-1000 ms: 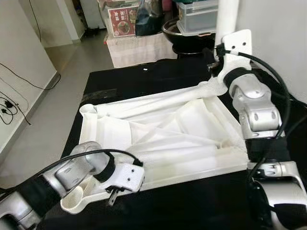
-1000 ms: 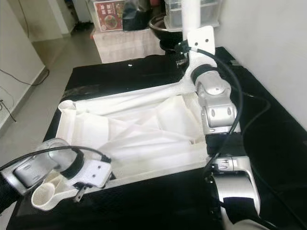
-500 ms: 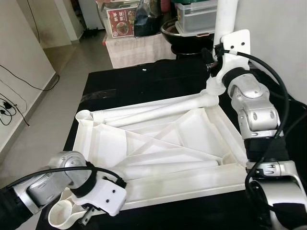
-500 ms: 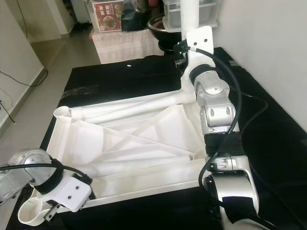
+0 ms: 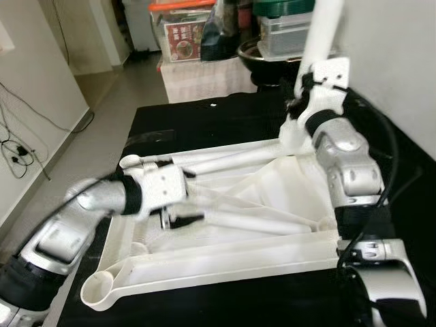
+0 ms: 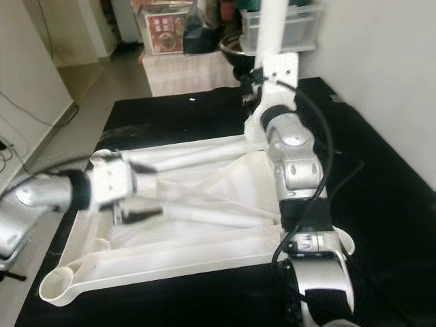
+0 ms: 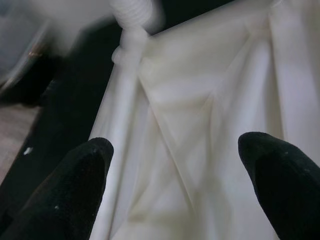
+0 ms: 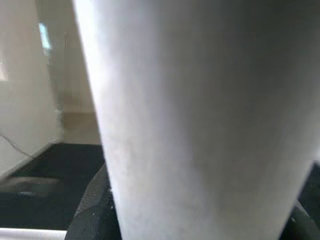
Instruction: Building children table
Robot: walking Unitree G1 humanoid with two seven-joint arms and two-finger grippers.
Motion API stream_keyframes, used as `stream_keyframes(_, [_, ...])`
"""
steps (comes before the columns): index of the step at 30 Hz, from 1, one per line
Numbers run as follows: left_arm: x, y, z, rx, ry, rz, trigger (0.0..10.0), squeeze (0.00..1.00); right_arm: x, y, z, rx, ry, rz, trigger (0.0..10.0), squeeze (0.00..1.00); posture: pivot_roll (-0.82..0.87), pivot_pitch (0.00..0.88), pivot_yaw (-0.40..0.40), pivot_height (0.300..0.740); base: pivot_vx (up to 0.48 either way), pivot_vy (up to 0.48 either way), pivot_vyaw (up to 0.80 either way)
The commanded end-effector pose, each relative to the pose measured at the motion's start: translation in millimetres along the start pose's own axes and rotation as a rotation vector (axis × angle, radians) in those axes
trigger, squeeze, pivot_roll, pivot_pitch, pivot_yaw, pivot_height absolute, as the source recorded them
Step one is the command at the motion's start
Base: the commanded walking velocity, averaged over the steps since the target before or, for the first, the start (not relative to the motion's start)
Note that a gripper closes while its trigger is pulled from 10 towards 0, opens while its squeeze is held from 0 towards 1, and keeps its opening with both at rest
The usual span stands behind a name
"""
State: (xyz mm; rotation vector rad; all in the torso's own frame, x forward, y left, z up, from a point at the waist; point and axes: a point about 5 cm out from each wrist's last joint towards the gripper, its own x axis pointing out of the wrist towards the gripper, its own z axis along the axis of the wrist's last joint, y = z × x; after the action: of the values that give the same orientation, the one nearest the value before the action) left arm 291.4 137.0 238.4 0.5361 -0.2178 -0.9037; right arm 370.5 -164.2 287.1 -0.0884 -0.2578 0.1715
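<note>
The white plastic table top [image 5: 225, 262] lies upside down on the black table [image 5: 204, 116]. My right gripper [image 5: 300, 95] is shut on a white table leg [image 5: 320, 30], held upright over the far right corner; that leg [image 8: 200, 120] is seen close up in the right wrist view. My left gripper [image 5: 185, 219] hovers open over the left middle of the ribbed underside, fingers pointing right with nothing between them. In the left wrist view its fingertips [image 7: 75, 195] stand wide apart above the white ribs. A loose leg [image 5: 266, 223] lies inside the top, and another [image 5: 231, 158] lies along the far rim.
An open corner socket [image 5: 99, 293] sits at the front left. A cloth-covered stand [image 5: 204, 71] with boxes and a dark bowl is behind the table. A wall runs along the right. Cables [image 5: 17, 146] lie on the floor at the left.
My left gripper has left the front left corner socket and swung up and inward over the table top. The right arm still holds the leg upright. The camera has shifted a little.
</note>
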Motion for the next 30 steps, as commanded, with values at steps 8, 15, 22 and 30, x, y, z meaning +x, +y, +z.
stream_keyframes(8, [0.7, -15.9, -1, -0.521, -0.245, 0.392, 10.0, 0.00, -20.4, 27.5, -5, 0.116, 0.009, 0.289, 10.0, 0.00, -0.07, 0.017, 0.055, 0.740, 0.000, 0.000, 0.00])
stream_keyframes(15, [8.1, -36.4, -6, -0.655, -0.253, 0.553, 10.0, 0.00, -28.9, 24.1, -7, 0.109, 0.012, 0.355, 10.0, 0.00, -0.08, 0.014, 0.043, 0.740, 0.000, 0.000, 0.00])
stream_keyframes(22, [5.7, -52.9, -8, -0.630, -0.183, 0.540, 10.0, 0.00, -40.3, 32.5, -7, 0.109, 0.020, 0.456, 10.0, 0.00, -0.08, 0.009, 0.049, 0.740, 0.000, 0.000, 0.00])
stream_keyframes(30, [5.2, -57.7, -5, -0.653, -0.189, 0.523, 10.0, 0.00, -48.1, 53.8, -15, 0.145, 0.030, 0.548, 10.0, 0.00, -0.07, 0.000, 0.047, 0.740, 0.000, -0.392, 0.00])
